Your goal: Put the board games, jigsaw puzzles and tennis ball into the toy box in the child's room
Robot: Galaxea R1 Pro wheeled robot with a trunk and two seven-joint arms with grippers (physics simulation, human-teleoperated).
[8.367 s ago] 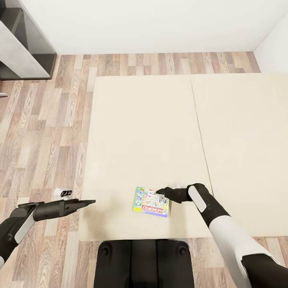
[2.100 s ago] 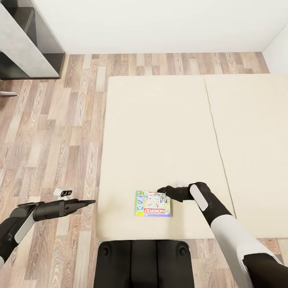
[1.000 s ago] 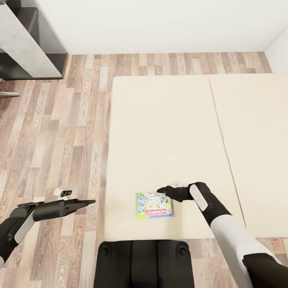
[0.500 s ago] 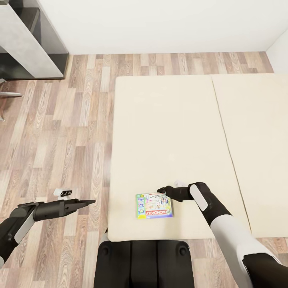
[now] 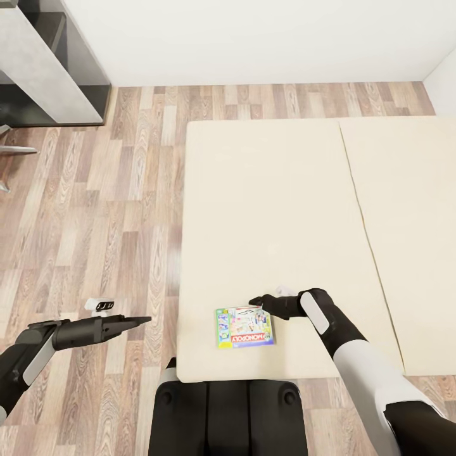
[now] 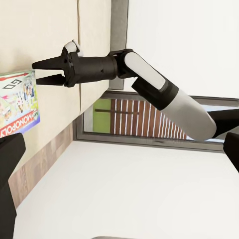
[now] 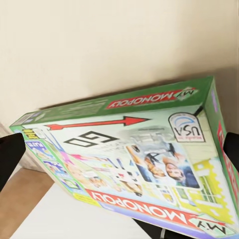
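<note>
on the bed (image 5: 266, 209), right gripper (image 5: 254, 303) open beside board game (image 5: 244, 327).

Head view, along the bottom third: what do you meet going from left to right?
Left black pincer over wood-plank floor → green-bordered Monopoly board game box on beige mattress → right black pincer → right white forearm.

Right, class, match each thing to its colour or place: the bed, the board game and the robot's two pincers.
Things:
1. bed
2. board game
3. left pincer
4. right pincer

Colour or place:
A. above the wood-plank floor, beside the bed
B. plain beige
C. at the board game's edge, above the bed
D. green-bordered, with big lettering

Pairs: 1-B, 2-D, 3-A, 4-C
</note>
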